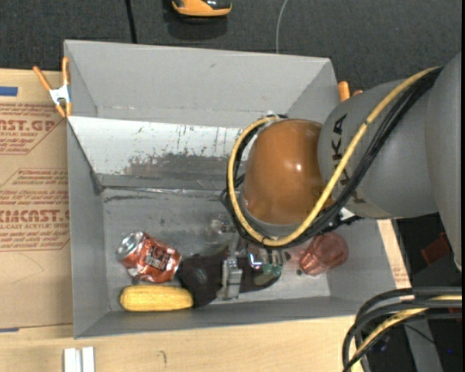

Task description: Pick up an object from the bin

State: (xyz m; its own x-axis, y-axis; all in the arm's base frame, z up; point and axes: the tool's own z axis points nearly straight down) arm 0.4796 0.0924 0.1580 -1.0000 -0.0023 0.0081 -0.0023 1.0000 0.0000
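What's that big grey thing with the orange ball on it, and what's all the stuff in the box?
That's a robot arm, seen by a camera looking down from above; it reaches in from the right. The orange ball is a cover on its wrist, with cables looped round it. At its tip is a small hand, low in the grey metal bin. In the bin lie a crushed red drink can, a yellow corn cob, a dark brown lump right beside the hand, and a reddish see-through cup. I can't tell whether the hand holds anything.
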